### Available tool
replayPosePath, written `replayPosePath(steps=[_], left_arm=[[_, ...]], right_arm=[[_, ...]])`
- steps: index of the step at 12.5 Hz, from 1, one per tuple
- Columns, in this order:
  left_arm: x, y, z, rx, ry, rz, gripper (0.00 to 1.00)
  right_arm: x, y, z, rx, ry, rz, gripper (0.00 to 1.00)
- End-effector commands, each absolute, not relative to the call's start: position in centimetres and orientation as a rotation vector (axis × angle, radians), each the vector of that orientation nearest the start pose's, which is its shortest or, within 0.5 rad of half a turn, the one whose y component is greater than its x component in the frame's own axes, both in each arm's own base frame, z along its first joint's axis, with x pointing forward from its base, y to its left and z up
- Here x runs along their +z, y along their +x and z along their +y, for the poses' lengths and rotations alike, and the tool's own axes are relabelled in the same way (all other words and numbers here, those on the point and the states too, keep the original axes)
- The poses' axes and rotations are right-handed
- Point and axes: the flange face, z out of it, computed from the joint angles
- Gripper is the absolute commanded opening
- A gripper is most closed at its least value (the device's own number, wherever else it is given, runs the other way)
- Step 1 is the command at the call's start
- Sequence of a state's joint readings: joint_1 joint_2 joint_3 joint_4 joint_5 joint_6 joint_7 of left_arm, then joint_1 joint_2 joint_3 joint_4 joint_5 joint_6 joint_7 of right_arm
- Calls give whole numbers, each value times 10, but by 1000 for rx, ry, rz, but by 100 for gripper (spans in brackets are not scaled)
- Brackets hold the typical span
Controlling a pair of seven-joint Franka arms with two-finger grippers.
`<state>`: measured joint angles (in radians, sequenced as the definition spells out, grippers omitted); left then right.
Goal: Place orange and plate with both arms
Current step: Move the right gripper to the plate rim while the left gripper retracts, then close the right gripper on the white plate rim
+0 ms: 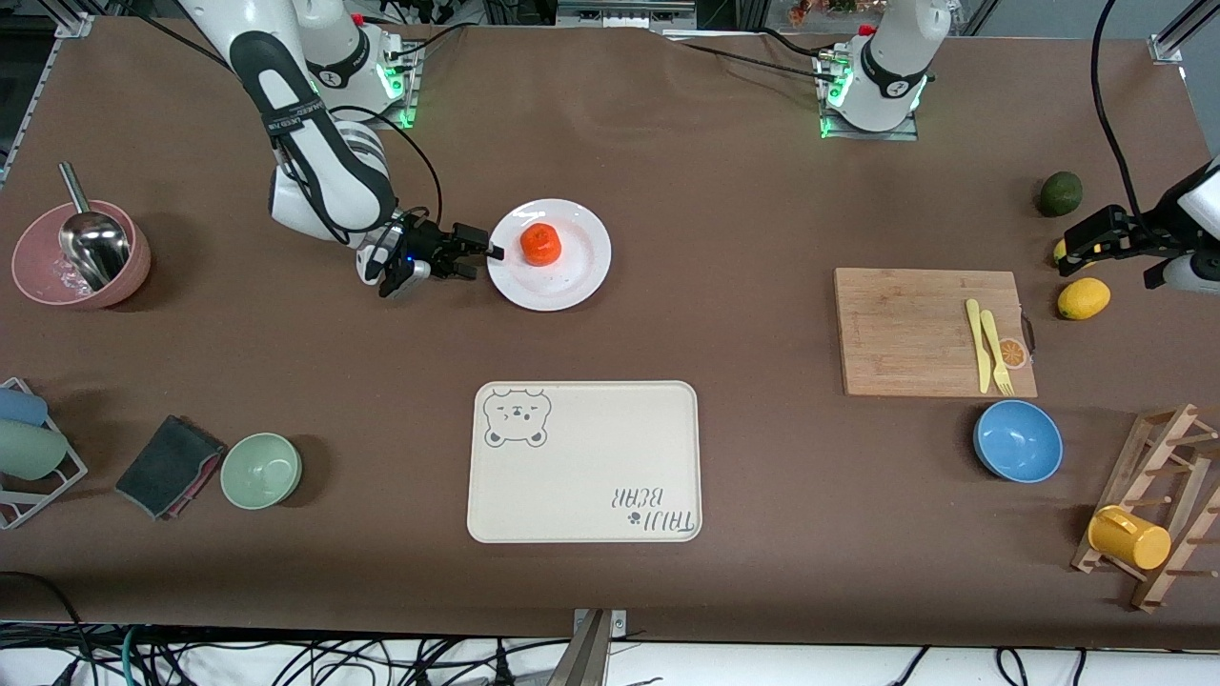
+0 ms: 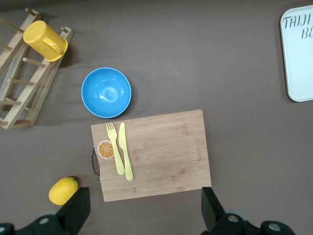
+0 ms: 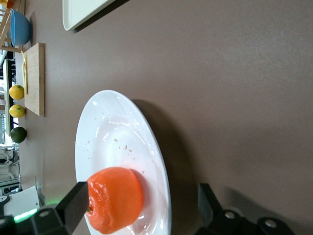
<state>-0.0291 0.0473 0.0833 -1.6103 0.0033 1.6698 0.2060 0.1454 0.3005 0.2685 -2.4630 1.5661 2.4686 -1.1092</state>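
On the brown table, midway along and toward the robots' bases: the plate (image 1: 550,254), round, glossy white, wide rim, shallow centre flecked with crumbs. Contents: the orange (image 1: 540,244), small, slightly flattened, bright orange-red, sitting in the plate's centre.

Nearer the front camera than the plate: cream rectangular tray (image 1: 583,462), rounded corners, bear print and lettering, nothing on it.

Toward the right arm's end: pink bowl (image 1: 81,254) holding a metal scoop (image 1: 92,243); pale green bowl (image 1: 261,470) beside a folded dark cloth (image 1: 170,466); a wire rack (image 1: 33,459) with pale blue and green cups at the table edge.

Toward the left arm's end: wooden cutting board (image 1: 931,331) bearing a yellow plastic knife (image 1: 977,344), a yellow fork (image 1: 996,352) and a small printed orange-slice picture (image 1: 1011,353). Blue bowl (image 1: 1017,440), glossy, nearer the camera than the board. Wooden peg rack (image 1: 1158,506) carrying a yellow mug (image 1: 1128,537). Two yellow lemons (image 1: 1083,298) and a dark green avocado (image 1: 1059,193) beside the board.

Right gripper (image 1: 474,253): arm bent low, wrist turned sideways, fingers spread wide at the plate's rim, one finger beside the orange in the wrist view, gripping nothing.

Left gripper (image 1: 1080,246): raised over the lemons, fingers parted wide, holding nothing; this arm waits.
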Motion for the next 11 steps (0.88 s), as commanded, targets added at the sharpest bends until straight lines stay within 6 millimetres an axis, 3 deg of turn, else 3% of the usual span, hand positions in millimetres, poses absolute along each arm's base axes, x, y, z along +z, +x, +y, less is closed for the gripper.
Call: replayPosePath(steps=[1, 6, 7, 11], left_arm=[[590, 570, 8, 18, -3013, 352, 100], [589, 571, 4, -7, -3135, 329, 100], [585, 571, 15, 1, -3157, 304, 100], [576, 575, 19, 27, -3161, 303, 100]], right_arm=[[157, 390, 186, -70, -2303, -82, 86], [148, 381, 187, -114, -2301, -86, 42], [146, 380, 187, -125, -2297, -90, 40], [135, 374, 186, -144, -2292, -102, 39]])
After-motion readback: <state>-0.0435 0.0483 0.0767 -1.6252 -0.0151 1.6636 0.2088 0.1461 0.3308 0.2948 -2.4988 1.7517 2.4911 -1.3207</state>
